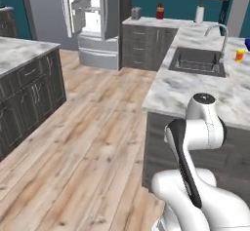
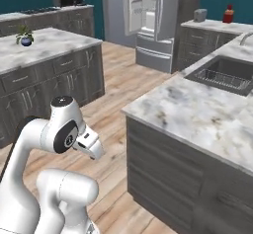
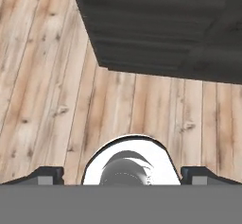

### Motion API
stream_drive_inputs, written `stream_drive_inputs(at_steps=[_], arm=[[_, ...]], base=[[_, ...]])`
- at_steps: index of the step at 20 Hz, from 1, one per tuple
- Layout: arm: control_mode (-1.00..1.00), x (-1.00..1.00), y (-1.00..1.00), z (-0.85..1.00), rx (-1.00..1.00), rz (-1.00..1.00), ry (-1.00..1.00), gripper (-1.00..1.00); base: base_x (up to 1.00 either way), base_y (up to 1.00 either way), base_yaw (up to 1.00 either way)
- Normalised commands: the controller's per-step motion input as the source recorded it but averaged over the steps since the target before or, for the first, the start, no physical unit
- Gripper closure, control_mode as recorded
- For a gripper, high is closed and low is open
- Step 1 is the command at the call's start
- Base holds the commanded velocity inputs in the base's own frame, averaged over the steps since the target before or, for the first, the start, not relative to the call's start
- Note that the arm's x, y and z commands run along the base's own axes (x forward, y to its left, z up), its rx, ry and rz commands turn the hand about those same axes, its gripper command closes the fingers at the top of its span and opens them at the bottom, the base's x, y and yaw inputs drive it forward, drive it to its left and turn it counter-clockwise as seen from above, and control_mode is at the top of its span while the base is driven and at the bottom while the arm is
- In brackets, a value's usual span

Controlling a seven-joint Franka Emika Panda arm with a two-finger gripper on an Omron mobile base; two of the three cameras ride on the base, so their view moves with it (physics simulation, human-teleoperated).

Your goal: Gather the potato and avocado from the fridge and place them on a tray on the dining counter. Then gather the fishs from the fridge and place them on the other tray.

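While the gripper point(image 3: 121, 175) points down at the wooden floor point(image 3: 47, 100) with jaws spread wide and nothing between them, the dining counter point(image 1: 185, 86) stands just beside the arm. Beyond, the fridge point(image 1: 93, 15) stands open, well apart. No avocado is discernible; probably smooth and firm, so grasp its middle.

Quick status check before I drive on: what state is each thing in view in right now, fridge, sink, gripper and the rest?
fridge: both upper doors swung open, white shelves showing, lower drawers shut.
gripper: open, holding nothing, pointed down at the wood floor.
dining counter: drawers in its dark base shut.
sink: looks empty; no water visibly running from the faucet.
red bottle: upright on the back counter.
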Motion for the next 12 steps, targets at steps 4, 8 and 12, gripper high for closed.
stream_drive_inputs(at_steps=[4,8,12], arm=[[1.00,0.00,0.00,0.00,0.00,0.00,0.00,-1.00],[1.00,0.00,0.00,0.00,0.00,0.00,0.00,-1.00],[1.00,0.00,0.00,0.00,0.00,0.00,0.00,-1.00]], base=[[0.25,1.00,-0.27],[0.32,1.00,-0.26],[0.44,1.00,-0.26]])
